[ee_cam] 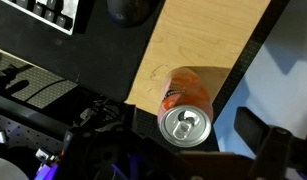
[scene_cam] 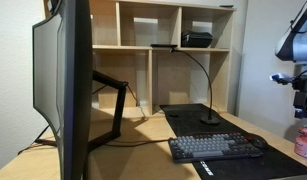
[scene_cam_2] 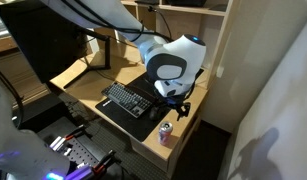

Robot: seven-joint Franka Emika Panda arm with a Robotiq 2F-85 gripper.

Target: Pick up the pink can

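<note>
The pink can (scene_cam: 306,142) stands upright near the desk's front corner, beside the black mat; it also shows in an exterior view (scene_cam_2: 166,133). In the wrist view the can (ee_cam: 181,95) is seen from above, with its silvery top and pull tab facing the camera. My gripper (scene_cam: 301,98) hangs above the can, apart from it, in both exterior views (scene_cam_2: 178,104). In the wrist view its dark fingers (ee_cam: 176,135) sit wide apart on either side of the can. The gripper is open and empty.
A keyboard (scene_cam: 215,147) and a mouse (scene_cam: 256,142) lie on a black desk mat (scene_cam_2: 143,120). A large monitor (scene_cam: 65,80) stands on the desk. A wooden shelf unit (scene_cam: 163,50) is behind. The desk edge (scene_cam_2: 178,140) is close to the can.
</note>
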